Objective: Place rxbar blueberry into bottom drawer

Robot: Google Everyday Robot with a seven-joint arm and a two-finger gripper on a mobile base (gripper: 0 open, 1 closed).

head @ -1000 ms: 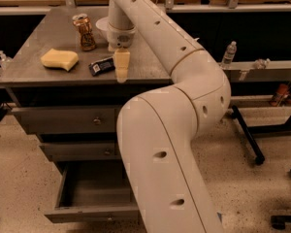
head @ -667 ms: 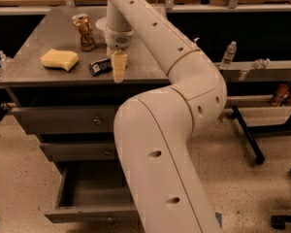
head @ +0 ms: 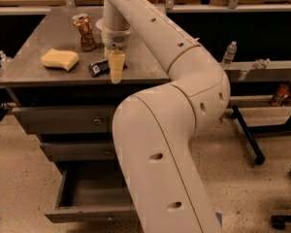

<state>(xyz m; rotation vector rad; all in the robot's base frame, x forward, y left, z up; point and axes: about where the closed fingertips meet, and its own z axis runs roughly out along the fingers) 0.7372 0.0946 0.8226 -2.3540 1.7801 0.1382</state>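
Observation:
The rxbar blueberry (head: pixel 98 68), a dark navy bar with a white label patch, lies flat on the grey cabinet top (head: pixel 53 35) near its front edge. My gripper (head: pixel 116 73) hangs down from the arm right at the bar's right end, its beige tip hiding that end. Whether it touches the bar I cannot tell. The bottom drawer (head: pixel 87 191) is pulled out below, with its grey box-like interior showing. My arm's large elbow covers the drawer's right part.
A yellow sponge (head: pixel 60 59) lies left of the bar. A brown can (head: pixel 84 31) stands behind it. Two shut upper drawers (head: pixel 68 120) with round knobs sit above. A water bottle (head: pixel 229 54) and black stand legs (head: pixel 247 137) are at the right.
My gripper has shifted slightly to the left, closer over the bar's right end. The bar, sponge and can have not moved.

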